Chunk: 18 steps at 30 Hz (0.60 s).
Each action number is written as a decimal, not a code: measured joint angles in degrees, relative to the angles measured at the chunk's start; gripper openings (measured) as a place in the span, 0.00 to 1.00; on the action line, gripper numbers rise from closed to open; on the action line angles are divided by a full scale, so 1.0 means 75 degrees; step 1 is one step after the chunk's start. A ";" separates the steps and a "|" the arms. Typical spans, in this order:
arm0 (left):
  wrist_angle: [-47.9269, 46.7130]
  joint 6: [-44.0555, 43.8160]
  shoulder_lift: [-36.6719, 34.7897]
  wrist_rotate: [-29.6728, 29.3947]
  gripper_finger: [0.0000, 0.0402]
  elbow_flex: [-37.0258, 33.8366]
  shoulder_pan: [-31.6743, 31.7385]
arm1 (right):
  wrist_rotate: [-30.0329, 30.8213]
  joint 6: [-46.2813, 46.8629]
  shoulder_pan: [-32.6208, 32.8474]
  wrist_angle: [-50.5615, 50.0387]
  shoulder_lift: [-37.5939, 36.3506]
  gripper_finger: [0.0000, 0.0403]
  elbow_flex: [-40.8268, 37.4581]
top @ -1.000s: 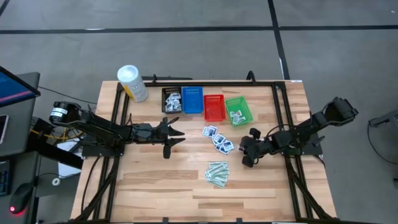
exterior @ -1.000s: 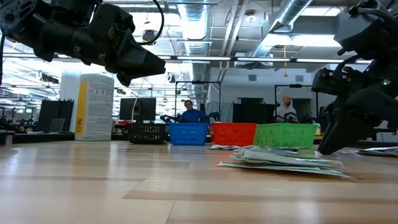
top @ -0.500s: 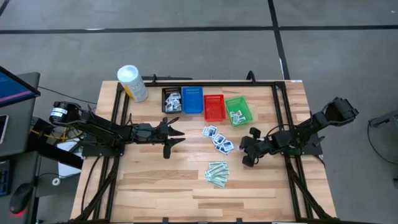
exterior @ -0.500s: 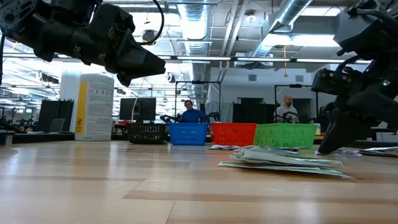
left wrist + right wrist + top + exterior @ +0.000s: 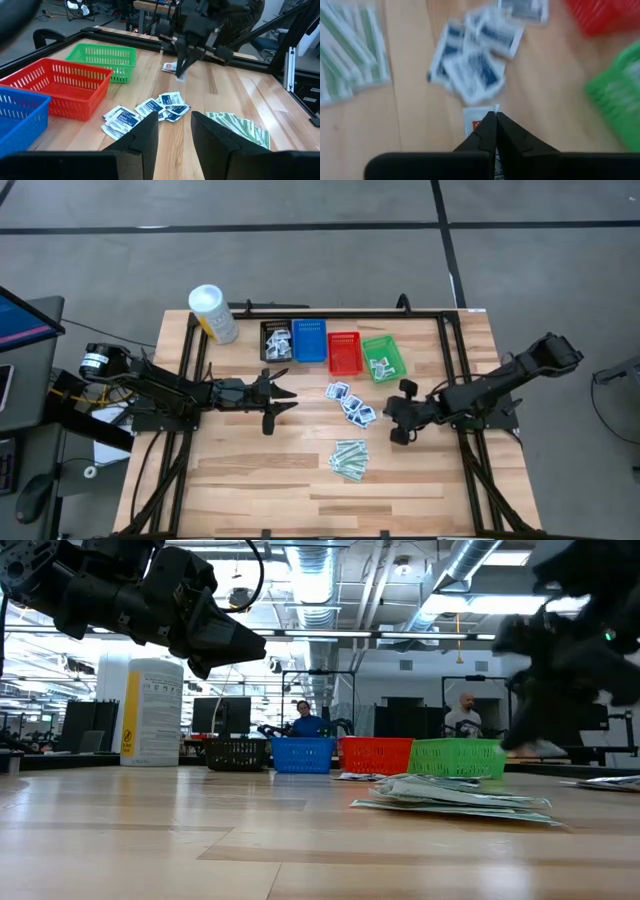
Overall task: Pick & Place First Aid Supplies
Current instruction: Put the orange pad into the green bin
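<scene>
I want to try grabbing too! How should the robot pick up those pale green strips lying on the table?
Probably from straight above, pinching the pile's outer edge. The green strips lie flat in a loose stack on the wooden table, so only thin edges give the jaws a hold.

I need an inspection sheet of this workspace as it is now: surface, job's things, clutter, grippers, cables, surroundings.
Surface: wooden table, black frame rails.
Job's things: blue-print packets loose mid-table; green strips piled nearer the front; packets in the black basket and green basket; blue basket and red basket look empty.
Clutter: white tub at back left.
Grippers: left gripper open, holding nothing; right gripper shut on a red-print packet.
Cables: bundle behind left arm.
Surroundings: two people far behind.
</scene>
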 joint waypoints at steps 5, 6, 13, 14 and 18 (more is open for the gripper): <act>-0.0002 0.0000 0.0000 0.0000 0.29 -0.0011 0.0000 | 0.0609 -0.0610 -0.0117 0.0019 -0.0430 0.00 0.0236; -0.0005 0.0000 0.0000 0.0000 0.29 -0.0012 0.0000 | 0.0765 -0.0715 -0.0185 0.0037 -0.0510 0.00 0.0286; -0.0002 0.0000 0.0000 0.0000 0.29 -0.0012 0.0000 | 0.1788 -0.1095 -0.0829 0.0090 -0.0917 0.00 0.0434; -0.0002 0.0000 0.0000 0.0000 0.29 -0.0012 0.0000 | 0.1922 -0.1097 -0.0959 0.0068 -0.0949 0.00 0.0434; -0.0002 0.0000 0.0000 0.0000 0.29 -0.0012 0.0000 | 0.2416 -0.1103 -0.1575 0.0066 -0.0999 0.00 0.0434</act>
